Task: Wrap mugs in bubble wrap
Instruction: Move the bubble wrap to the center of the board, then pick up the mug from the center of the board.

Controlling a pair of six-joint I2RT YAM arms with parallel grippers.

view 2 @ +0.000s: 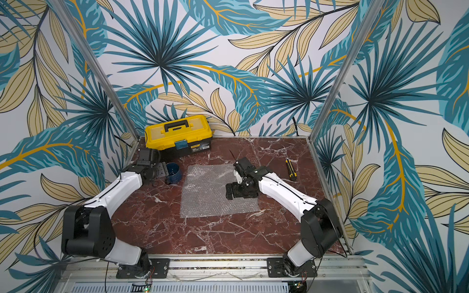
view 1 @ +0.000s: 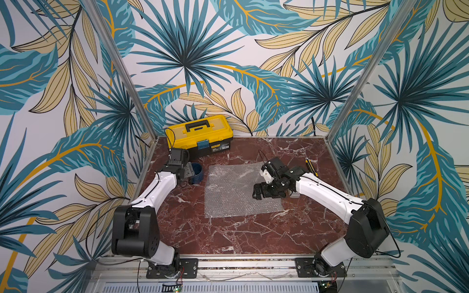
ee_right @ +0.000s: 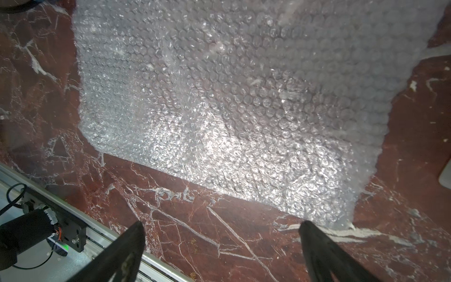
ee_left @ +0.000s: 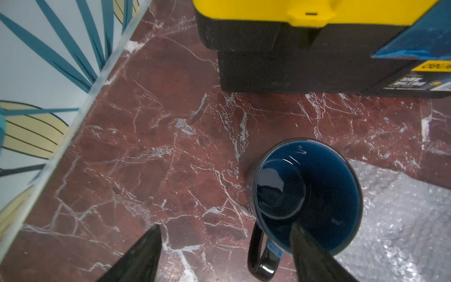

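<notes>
The dark blue mug [view 1: 197, 173] [view 2: 174, 173] stands upright on the red marble table, at the back left, just left of the bubble wrap [view 1: 236, 192] [view 2: 208, 196]. My left gripper [view 1: 190, 174] [view 2: 164, 173] is right beside it. In the left wrist view the left gripper [ee_left: 227, 229] is open: one finger [ee_left: 307, 249] hangs over the mug's [ee_left: 310, 190] mouth, the other stays well outside, with the handle [ee_left: 258, 256] between them. The bubble wrap [ee_right: 219, 97] lies flat. My right gripper [view 1: 256, 193] [view 2: 229, 193] [ee_right: 220, 225] hovers open and empty over its right part.
A yellow and black toolbox [view 1: 200, 134] [view 2: 179, 133] [ee_left: 292, 36] stands at the back, close behind the mug. A yellow-black utility knife [view 1: 311, 166] [view 2: 291, 168] lies at the right. A grey-white object [view 1: 294, 194] sits under my right arm. The side wall [ee_left: 48, 73] is near the left gripper.
</notes>
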